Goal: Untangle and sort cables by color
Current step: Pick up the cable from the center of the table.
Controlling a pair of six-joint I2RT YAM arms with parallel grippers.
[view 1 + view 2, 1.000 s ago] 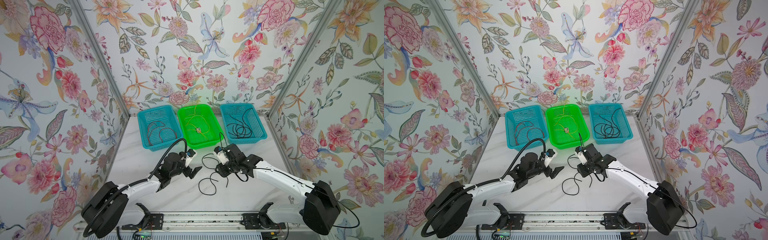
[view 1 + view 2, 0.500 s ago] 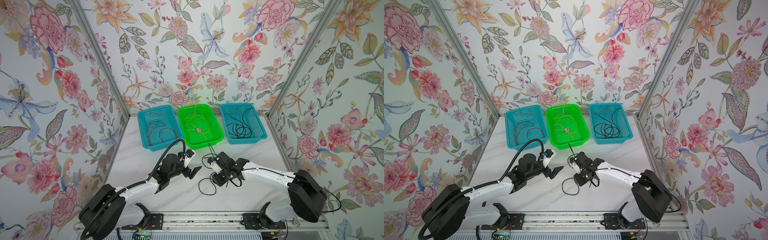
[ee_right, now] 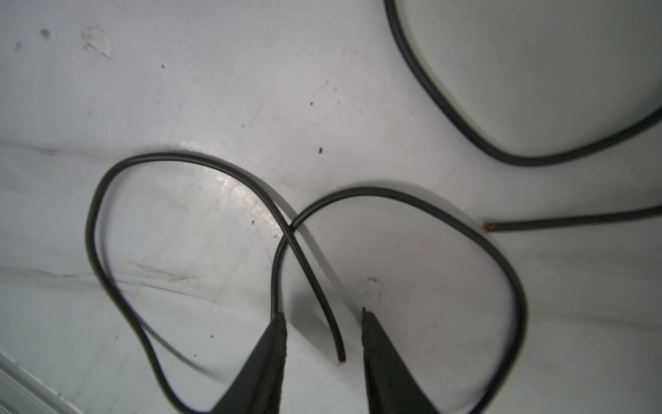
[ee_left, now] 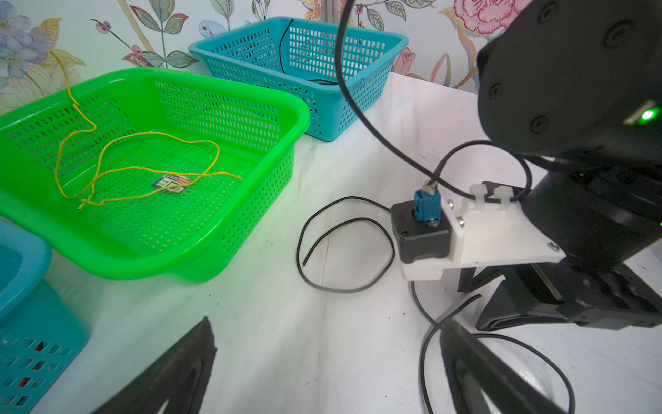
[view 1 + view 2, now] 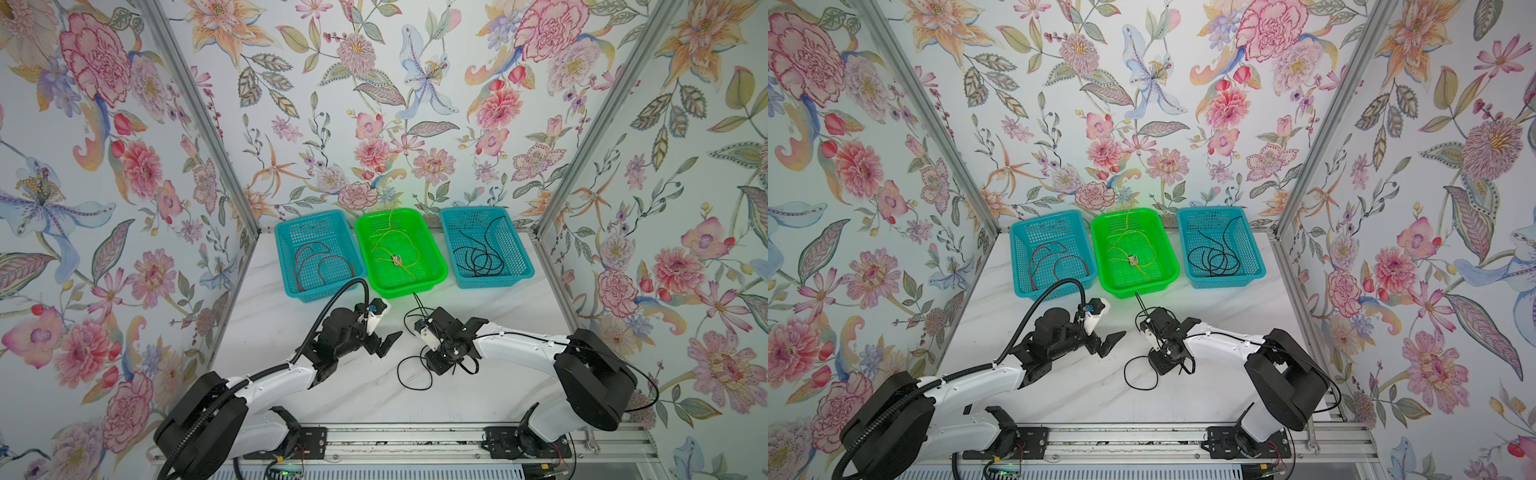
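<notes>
A loose black cable [image 5: 409,374] [image 3: 358,189] lies in loops on the white table, in front of the baskets. My right gripper [image 5: 445,365] [image 3: 321,313] points down at it. Its jaws stand a little apart, and one free end of the cable lies in the gap, touching neither finger. My left gripper [image 5: 384,343] [image 4: 327,320] hovers to the left, wide open and holding nothing. Red cables [image 5: 309,247] lie in the left blue basket [image 5: 309,217], yellow cables [image 4: 161,133] in the green basket [image 5: 415,210], and black cables [image 5: 478,259] in the right blue basket [image 5: 473,209].
The three baskets stand in a row against the back wall. Flowered walls close in the left, right and back sides. A metal rail [image 5: 399,436] with both arm bases runs along the front edge. The right arm's own thin wiring [image 5: 417,301] rises towards the green basket.
My right gripper has tipped down and come towards the front, over the loose black cable, and its jaws have narrowed. The left arm has stayed still.
</notes>
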